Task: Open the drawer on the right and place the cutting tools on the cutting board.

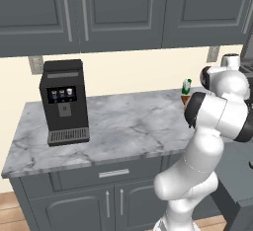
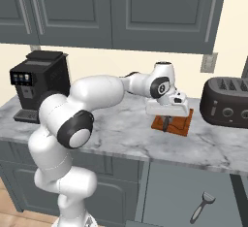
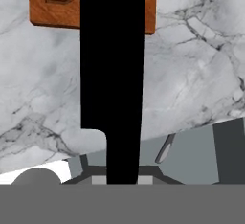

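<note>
The claw [image 2: 167,122] hangs over the marble counter [image 2: 121,134], clamped shut on the black knife [image 3: 112,74], whose blade points roughly level from the fingers, toward the back wall. Right beneath the claw lies the reddish-brown cutting board [image 2: 181,122], the knife just above or touching it; I cannot tell which. Below and to the right of the claw the drawer [image 2: 189,194] stands open, the pale grey peeler [image 2: 202,206] lying inside. The toaster [image 2: 226,101] sits to the right, the coffee machine [image 2: 38,83] far left

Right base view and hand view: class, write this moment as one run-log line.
gripper: shut on knife | position: above cutting board | drawer: open | peeler: in drawer
</note>
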Controlling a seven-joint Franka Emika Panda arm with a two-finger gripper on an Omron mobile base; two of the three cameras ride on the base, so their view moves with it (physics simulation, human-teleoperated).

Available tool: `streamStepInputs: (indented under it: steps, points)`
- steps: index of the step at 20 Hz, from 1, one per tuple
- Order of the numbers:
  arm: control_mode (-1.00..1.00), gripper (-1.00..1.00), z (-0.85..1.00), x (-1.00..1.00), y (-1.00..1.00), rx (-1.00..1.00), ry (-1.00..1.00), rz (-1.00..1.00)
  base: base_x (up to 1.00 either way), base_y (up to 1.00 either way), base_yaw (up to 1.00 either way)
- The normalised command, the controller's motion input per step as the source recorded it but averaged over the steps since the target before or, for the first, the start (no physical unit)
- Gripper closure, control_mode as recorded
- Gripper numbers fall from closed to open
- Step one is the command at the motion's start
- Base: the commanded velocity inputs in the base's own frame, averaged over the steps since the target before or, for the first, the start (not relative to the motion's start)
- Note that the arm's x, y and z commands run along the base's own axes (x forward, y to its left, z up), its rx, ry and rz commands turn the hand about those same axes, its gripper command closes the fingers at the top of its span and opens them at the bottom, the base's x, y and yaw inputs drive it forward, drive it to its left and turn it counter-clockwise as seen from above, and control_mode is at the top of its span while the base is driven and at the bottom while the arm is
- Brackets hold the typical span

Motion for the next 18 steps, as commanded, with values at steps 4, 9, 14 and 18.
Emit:
streamStepInputs:
  steps: [4,9,14,18]
  points:
    - [-1.00,1.00,-0.07,0.05,0.14,0.00,-0.07,0.00,0.00,0.00,0.00]
    - [-1.00,1.00,-0.14,0.01,0.07,0.00,-0.13,-0.01,0.00,0.00,0.00]
    - [-1.00,1.00,-0.12,0.21,0.07,0.00,-0.07,-0.04,0.00,0.00,0.00]
    - [-1.00,1.00,-0.04,0.25,0.04,0.00,0.00,-0.04,0.00,0.00,0.00]
